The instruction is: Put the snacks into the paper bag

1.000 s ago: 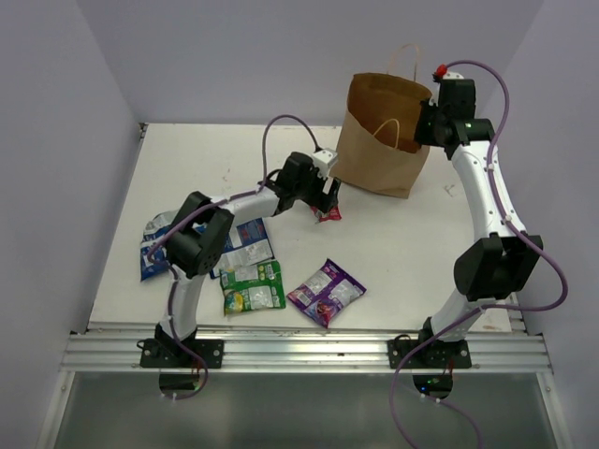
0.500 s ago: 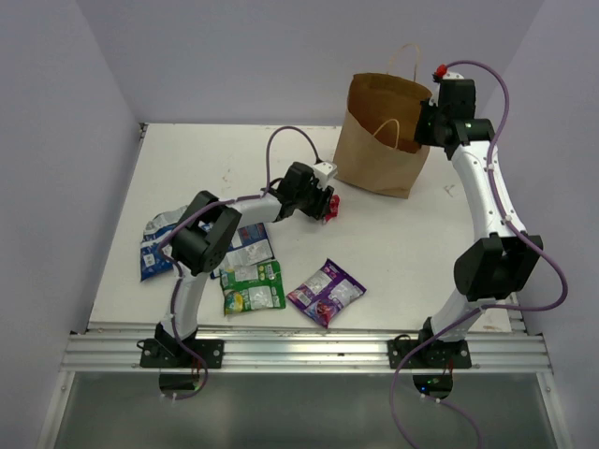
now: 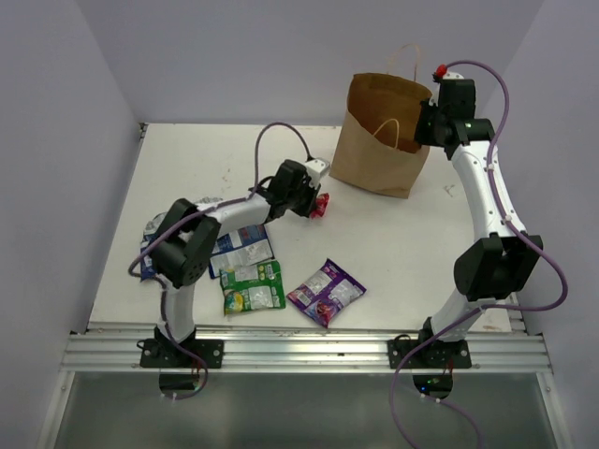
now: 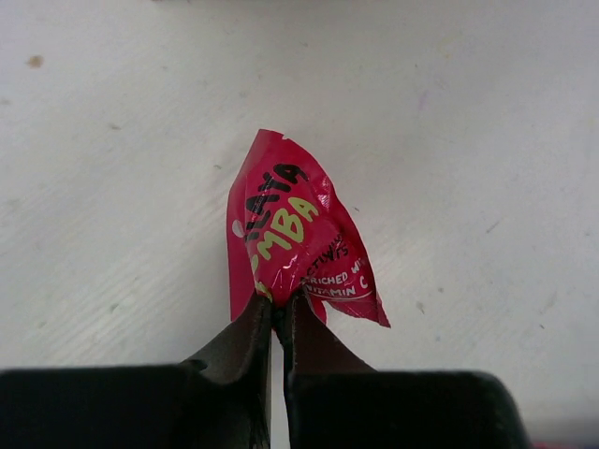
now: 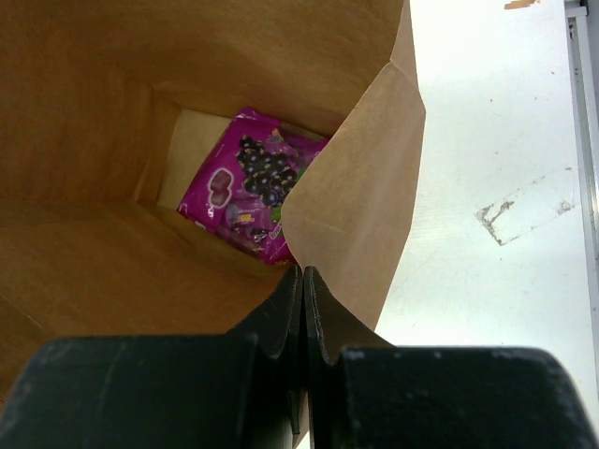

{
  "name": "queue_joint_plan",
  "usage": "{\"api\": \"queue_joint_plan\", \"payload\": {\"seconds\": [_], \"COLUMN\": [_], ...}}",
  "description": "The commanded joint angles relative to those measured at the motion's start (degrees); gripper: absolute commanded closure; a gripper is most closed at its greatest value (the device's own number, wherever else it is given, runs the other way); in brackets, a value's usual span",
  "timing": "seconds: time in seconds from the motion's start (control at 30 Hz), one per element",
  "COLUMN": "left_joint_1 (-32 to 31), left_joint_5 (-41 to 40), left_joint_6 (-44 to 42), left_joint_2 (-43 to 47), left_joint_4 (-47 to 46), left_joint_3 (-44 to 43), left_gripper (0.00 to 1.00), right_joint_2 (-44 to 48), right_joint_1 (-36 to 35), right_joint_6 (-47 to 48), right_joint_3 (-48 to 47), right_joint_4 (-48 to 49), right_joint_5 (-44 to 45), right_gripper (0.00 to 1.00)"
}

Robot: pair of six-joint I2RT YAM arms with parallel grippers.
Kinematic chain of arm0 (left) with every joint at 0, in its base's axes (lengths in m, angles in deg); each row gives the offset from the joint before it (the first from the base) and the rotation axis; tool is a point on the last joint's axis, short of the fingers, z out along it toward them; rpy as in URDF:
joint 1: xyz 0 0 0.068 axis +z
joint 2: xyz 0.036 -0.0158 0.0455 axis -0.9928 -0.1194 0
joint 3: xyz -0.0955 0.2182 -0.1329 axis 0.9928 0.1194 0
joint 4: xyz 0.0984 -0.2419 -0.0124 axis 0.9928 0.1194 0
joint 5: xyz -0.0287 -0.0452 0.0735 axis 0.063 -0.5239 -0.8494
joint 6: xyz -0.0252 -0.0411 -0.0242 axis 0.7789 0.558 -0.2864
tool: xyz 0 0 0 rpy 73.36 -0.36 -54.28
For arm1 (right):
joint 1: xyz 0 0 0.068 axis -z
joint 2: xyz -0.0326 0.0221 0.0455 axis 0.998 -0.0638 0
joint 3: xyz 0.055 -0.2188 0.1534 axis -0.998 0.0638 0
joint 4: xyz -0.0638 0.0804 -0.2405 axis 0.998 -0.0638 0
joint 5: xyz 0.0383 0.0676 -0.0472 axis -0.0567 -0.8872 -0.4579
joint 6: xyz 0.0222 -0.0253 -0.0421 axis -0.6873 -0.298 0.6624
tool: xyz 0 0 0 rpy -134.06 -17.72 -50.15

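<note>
Near the middle of the overhead view, the left pincer (image 3: 314,200) is clamped tight on the small red packet (image 3: 322,207). Its wrist view shows the two dark fingers pressed together on the packet's near edge (image 4: 278,304), with the crumpled red foil (image 4: 295,234) standing out beyond them over the white counter (image 4: 468,140). Whether the packet touches the counter cannot be told. It sits just left of the base of the paper bag (image 3: 379,140), which stands upright in the upper right of the overhead view with its mouth open and its loop handles up. The right pincer (image 3: 424,124) is at the bag's right rim. In its wrist view the fingers are closed with no gap (image 5: 301,273), and a folded flap of the brown bag wall (image 5: 360,178) runs down into them, so it appears to pinch the rim. That view looks down into the bag, where one purple packet (image 5: 245,182) lies flat on the bottom. On the counter (image 3: 402,253), in the lower left part of the overhead view, lie a blue-white packet (image 3: 241,247), a green packet (image 3: 253,286) just below it, and a second purple packet (image 3: 326,292) to the right of the green one. Another blue-white one (image 3: 146,251) shows partly from behind the left arm.
</note>
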Motion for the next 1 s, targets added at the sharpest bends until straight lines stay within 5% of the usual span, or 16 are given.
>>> {"api": "queue_joint_plan", "payload": {"seconds": [0.0,0.2,0.43,0.67,0.93,0.97], "left_joint_1": [0.1,0.1,0.1,0.2,0.2,0.2], "left_joint_5": [-6.1,-6.9,9.2,14.9,11.2,11.0], "left_joint_6": [0.6,-0.3,5.8,11.7,11.3,11.2], "left_joint_2": [17.8,26.8,8.6,-8.7,-11.0,-11.0], "left_joint_4": [0.7,-4.0,-10.0,-10.0,-11.9,-11.5], "left_joint_3": [-0.5,-14.0,-33.2,-53.5,-50.8,-50.7], "left_gripper": [1.00,1.00,1.00,1.00,1.00,0.83], "right_joint_2": [0.0,-0.3,-0.7,-0.4,-0.6,-0.7], "right_joint_1": [-0.6,-0.5,-0.7,-0.7,-0.8,-0.9], "right_joint_6": [0.2,0.0,-0.2,-0.3,-0.4,-0.3], "right_joint_3": [-0.2,-0.3,-0.8,-0.8,-0.5,-0.6], "right_joint_4": [-0.9,-0.7,-0.6,-0.6,-0.4,-0.5], "right_joint_5": [-0.7,-1.3,-1.9,-2.5,-2.7,-2.8], "right_gripper": [1.00,1.00,1.00,1.00,1.00,1.00]}}
